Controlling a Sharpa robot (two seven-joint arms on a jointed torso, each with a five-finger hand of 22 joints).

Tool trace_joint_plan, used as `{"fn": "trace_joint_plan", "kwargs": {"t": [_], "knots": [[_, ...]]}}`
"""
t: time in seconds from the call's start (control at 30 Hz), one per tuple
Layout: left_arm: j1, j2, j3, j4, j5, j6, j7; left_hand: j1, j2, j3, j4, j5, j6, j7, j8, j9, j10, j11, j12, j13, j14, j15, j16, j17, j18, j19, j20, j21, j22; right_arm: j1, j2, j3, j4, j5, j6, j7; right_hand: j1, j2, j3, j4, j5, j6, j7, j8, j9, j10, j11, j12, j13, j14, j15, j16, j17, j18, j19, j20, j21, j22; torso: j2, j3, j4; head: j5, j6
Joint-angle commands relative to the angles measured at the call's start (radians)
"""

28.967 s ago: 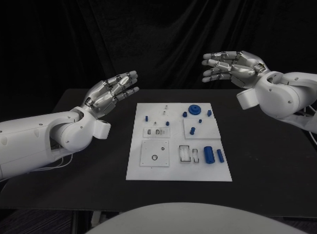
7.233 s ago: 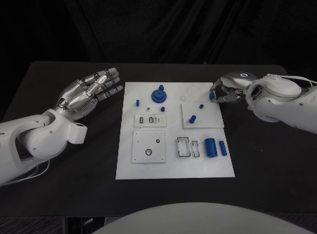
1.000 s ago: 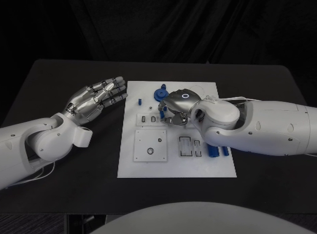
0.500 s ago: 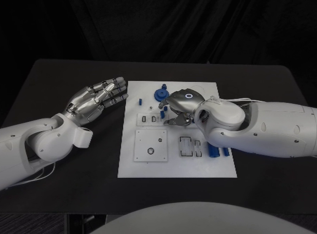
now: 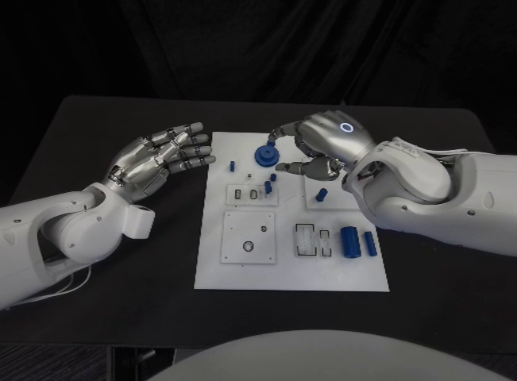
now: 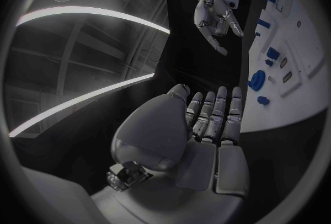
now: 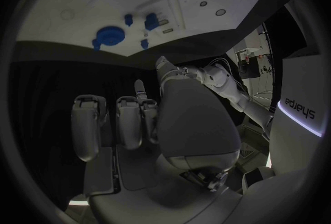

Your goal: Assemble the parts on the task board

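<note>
The task board (image 5: 291, 274) lay in the middle of the dark surface (image 5: 86, 127), its long sides running from the near edge toward the far edge. Near the board's far edge stood a blue gear-like part (image 5: 262, 154); a small blue peg (image 5: 232, 166) stood toward the far left corner, and another blue peg (image 5: 322, 194) stood on the raised square plate on the right.

The right robot hand (image 5: 315, 149) hung over the board's far end, fingers curled in, one fingertip well above the gear-like part. I could not tell whether anything was pinched in it. My worry was that a hand coming down from there could knock the gear-like part or tip the pegs just beside it. Its bulky forearm also crossed the board's right side, so a careless sweep might drag the loose parts there.

As for holders, a clear slotted tray (image 5: 312, 240) near the board's near right held pale inserts, with two blue cylinders (image 5: 358, 243) lying just beside it, not in it. A smaller slotted block (image 5: 250, 193) sat left of centre.

The left robot hand (image 5: 161, 159) was spread and empty, held off the board's left edge.
</note>
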Motion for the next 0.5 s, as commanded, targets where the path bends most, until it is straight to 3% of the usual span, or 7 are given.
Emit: {"fn": "trace_joint_plan", "kwargs": {"t": [0.03, 0.13, 0.3, 0.4, 0.43, 0.5], "knots": [[0.019, 0.010, 0.002, -0.006, -0.024, -0.095, 0.034, 0.000, -0.018, 0.031, 0.011, 0.007, 0.029, 0.002, 0.012, 0.003, 0.026, 0.007, 0.050, 0.017, 0.029, 0.000, 0.081, 0.028, -0.016, 0.043, -0.002, 0.032, 0.014, 0.012, -0.024, -0.001, 0.005, 0.000, -0.089, 0.053, 0.018, 0.005, 0.006, 0.004, 0.014, 0.009, -0.001, 0.007, -0.004, 0.084, -0.004, 0.009, 0.245, 0.089, -0.002, 0.004, 0.211, 0.006, 0.079, 0.002, 0.007, 0.246, -0.010, 0.0044, 0.0005, -0.002, 0.013], [0.030, 0.024, 0.002, -0.025, -0.076, -0.132, 0.027, -0.009, -0.039, 0.065, 0.018, 0.007, 0.068, 0.009, 0.029, 0.007, 0.032, 0.015, 0.101, 0.038, 0.030, 0.004, 0.173, 0.063, -0.021, 0.081, -0.002, 0.070, 0.031, 0.017, -0.034, -0.003, -0.007, 0.023, -0.085, 0.071, 0.063, 0.016, 0.022, -0.017, 0.073, 0.011, 0.001, 0.009, -0.011, 0.097, -0.005, 0.021, 0.258, 0.091, -0.003, 0.011, 0.216, 0.002, 0.086, 0.000, 0.021, 0.251, -0.018, 0.0093, -0.0016, -0.001, 0.020], [0.057, 0.062, 0.002, -0.069, -0.147, -0.174, 0.004, -0.010, -0.069, 0.146, 0.017, 0.006, 0.106, 0.038, 0.049, 0.009, 0.068, 0.028, 0.216, 0.096, 0.022, 0.000, 0.339, 0.123, -0.023, 0.115, -0.019, 0.150, 0.071, 0.021, -0.036, -0.003, -0.038, 0.049, -0.080, 0.088, 0.082, 0.022, 0.028, -0.023, 0.108, 0.020, 0.004, 0.015, -0.016, 0.102, -0.003, 0.026, 0.263, 0.093, -0.002, 0.016, 0.220, 0.000, 0.091, 0.000, 0.030, 0.254, -0.030, 0.0169, -0.0064, 0.000, 0.028], [0.088, 0.093, 0.002, -0.103, -0.207, -0.188, -0.012, -0.025, -0.082, 0.175, 0.019, -0.002, 0.120, 0.049, 0.059, 0.009, 0.121, 0.011, 0.283, 0.134, 0.047, -0.017, 0.440, 0.167, -0.025, 0.135, -0.027, 0.212, 0.105, 0.021, -0.034, -0.004, -0.060, 0.056, -0.076, 0.094, 0.090, 0.027, 0.033, -0.026, 0.130, 0.026, 0.004, 0.019, -0.017, 0.102, -0.003, 0.026, 0.263, 0.094, -0.002, 0.018, 0.222, -0.001, 0.093, 0.000, 0.033, 0.255, -0.039, 0.0194, -0.0089, 0.008, 0.023], [0.105, 0.111, 0.002, -0.125, -0.232, -0.191, -0.021, -0.038, -0.089, 0.184, 0.019, -0.025, 0.129, 0.051, 0.063, 0.010, 0.147, -0.003, 0.323, 0.162, 0.061, -0.028, 0.491, 0.191, -0.019, 0.143, -0.035, 0.249, 0.126, 0.020, -0.032, -0.004, -0.071, 0.058, -0.076, 0.096, 0.091, 0.029, 0.034, -0.025, 0.133, 0.033, 0.005, 0.023, -0.017, 0.102, -0.003, 0.026, 0.263, 0.094, -0.002, 0.020, 0.223, -0.002, 0.094, 0.000, 0.035, 0.255, -0.040, 0.0204, -0.0093, 0.011, 0.025], [0.122, 0.135, 0.002, -0.154, -0.268, -0.188, -0.036, -0.048, -0.093, 0.192, 0.019, -0.043, 0.147, 0.059, 0.072, 0.011, 0.180, -0.025, 0.396, 0.216, 0.089, -0.046, 0.560, 0.228, -0.010, 0.158, -0.042, 0.300, 0.155, 0.018, -0.026, -0.004, -0.087, 0.059, -0.073, 0.098, 0.092, 0.031, 0.035, -0.025, 0.134, 0.036, 0.006, 0.025, -0.017, 0.102, -0.002, 0.026, 0.263, 0.094, -0.002, 0.020, 0.224, -0.002, 0.094, 0.000, 0.035, 0.256, -0.044, 0.0216, -0.0104, 0.013, 0.029]]}}
